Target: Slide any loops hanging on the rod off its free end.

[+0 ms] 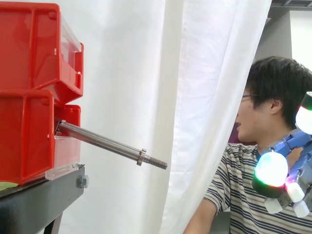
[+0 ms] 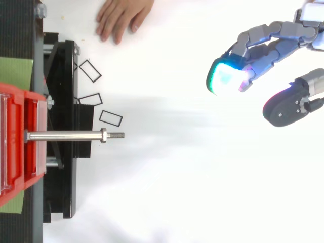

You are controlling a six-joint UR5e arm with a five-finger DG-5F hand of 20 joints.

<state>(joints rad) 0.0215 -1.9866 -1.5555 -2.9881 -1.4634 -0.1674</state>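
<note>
- Bins (image 1: 29, 87): red, stacked, left of the rod's fixed end, on the black stand (image 1: 39, 200).
- Rod (image 1: 102, 142): steel, sticks out of the lower bin's front and points right, free end a bit lower than the fixed end. In the top view it runs straight right from the bins, out past the stand's edge.
- Shaft shows as plain metal from bin to tip.
- Nut (image 1: 142, 157): on the rod near the free end, threaded tip just past it.
- Loops: three thin black rectangles lie flat on the white surface (image 2: 202, 177), off the rod.
- First loop (image 2: 90, 70) is farthest above the rod in the top view, beside the stand.
- Second loop (image 2: 90, 98) is nearer the rod, partly over the stand's edge.
- Third loop (image 2: 111, 118) is just above the threaded tip, not touching the rod.
- Person's hand (image 2: 121, 17): flat on the surface, well above the rod at the top edge, fingers pointing down.
- Curtain (image 1: 195, 97): white, behind the rod.
- Person (image 1: 278, 97): striped shirt, right of the curtain, well right of the rod tip.
- Hand (image 2: 276, 43): well right of the rod's free end, apart from rod and loops. Fingers loosely extended towards the rod, thumb spread apart, nothing held.
- Pads (image 2: 225, 76): glow cyan-green in the top view; green, white and red in the side view (image 1: 271, 169), one about level with the rod tip, the other higher.
</note>
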